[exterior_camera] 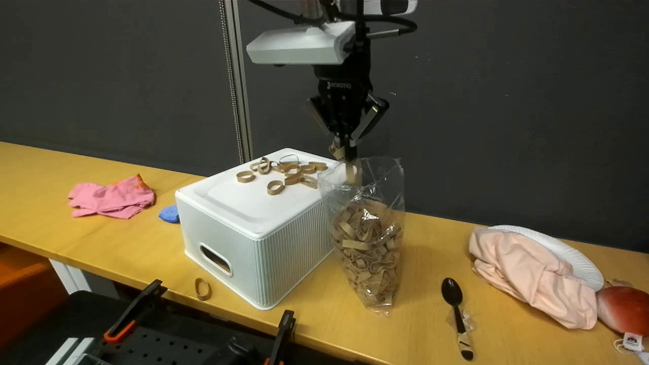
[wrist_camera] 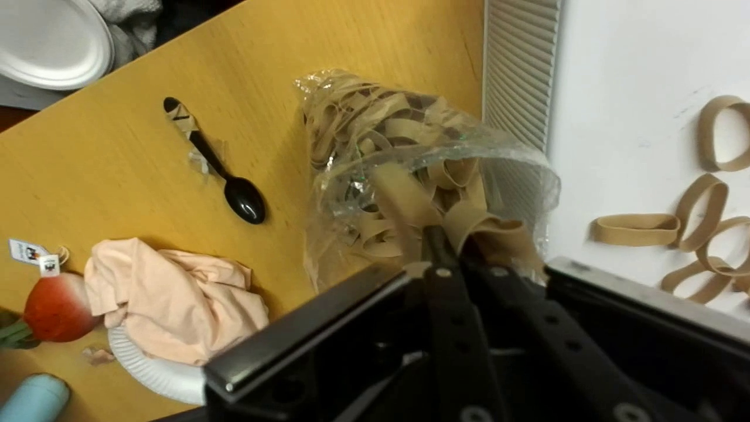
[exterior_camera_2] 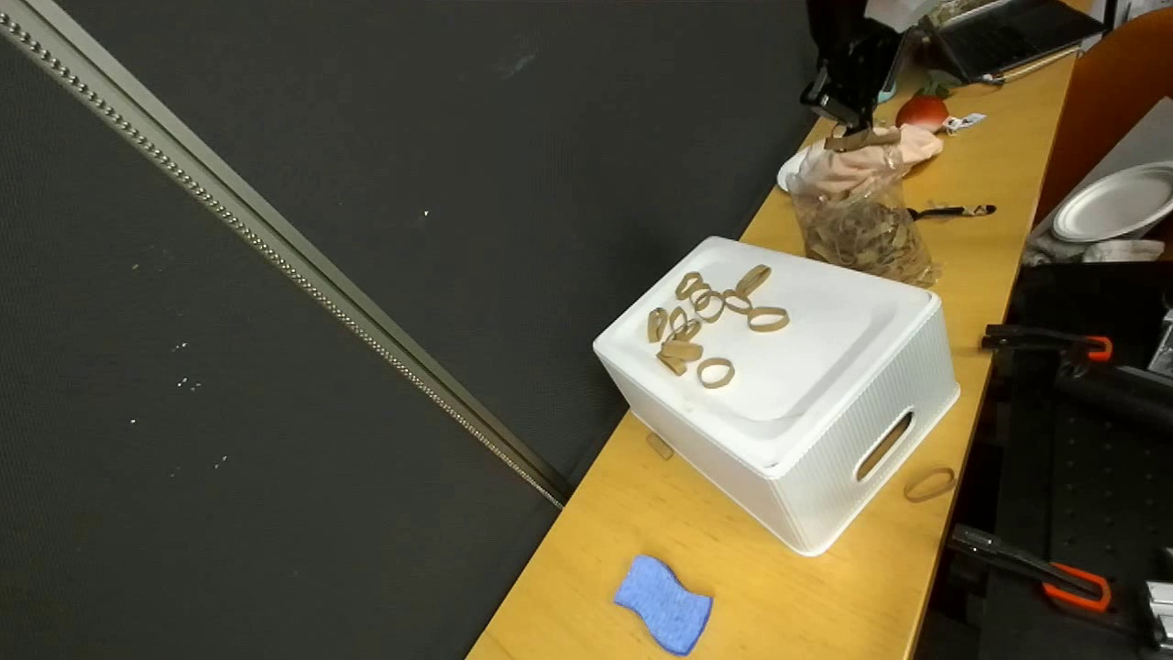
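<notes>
Plainly, the worktop (exterior_camera: 426,304) spreads out below the gripper (exterior_camera: 348,151). Down beside the gripper stands the white box (exterior_camera: 294,253), its ribbed wall just beside the clear bag (exterior_camera: 369,228) and closing off that flank. The bag sits directly under the gripper, packed with tan bands (exterior_camera: 370,268), its long axis close to upright and its open mouth facing up toward the gripper. Away from the box, lower than the gripper and well apart, lie the white plate (exterior_camera: 573,253), the peach cloth (exterior_camera: 527,276) partly over it, and the black spoon (wrist_camera: 209,155). Loose bands (wrist_camera: 636,234) lie on the box's top, near and below the gripper. The gripper is closed, pinching rubber bands (wrist_camera: 404,190) at its tip: 1 hangs as a strip, long axis pointing down toward the bag's mouth, and another curls beside it. The strip's lower end reaches inside the plastic rim.
</notes>
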Action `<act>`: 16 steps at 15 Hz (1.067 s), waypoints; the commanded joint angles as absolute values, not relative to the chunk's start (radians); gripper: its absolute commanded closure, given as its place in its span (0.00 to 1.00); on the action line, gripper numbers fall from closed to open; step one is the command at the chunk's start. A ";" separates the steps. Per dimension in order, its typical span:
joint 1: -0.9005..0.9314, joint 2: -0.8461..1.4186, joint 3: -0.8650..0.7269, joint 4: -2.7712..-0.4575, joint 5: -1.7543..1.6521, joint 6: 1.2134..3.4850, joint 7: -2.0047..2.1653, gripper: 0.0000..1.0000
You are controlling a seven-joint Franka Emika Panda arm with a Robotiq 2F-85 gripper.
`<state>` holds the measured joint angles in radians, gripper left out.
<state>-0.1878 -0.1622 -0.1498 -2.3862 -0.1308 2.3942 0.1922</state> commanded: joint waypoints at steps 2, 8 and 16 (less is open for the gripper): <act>-0.209 -0.158 -0.165 -2.414 -0.123 2.417 0.177 0.99; -0.199 -0.097 -0.162 -2.370 -0.107 2.472 0.163 0.99; -0.172 -0.048 -0.154 -2.304 -0.072 2.502 0.146 0.99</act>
<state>-0.1793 -0.0646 -0.1535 -2.3391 -0.1042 2.4952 0.1793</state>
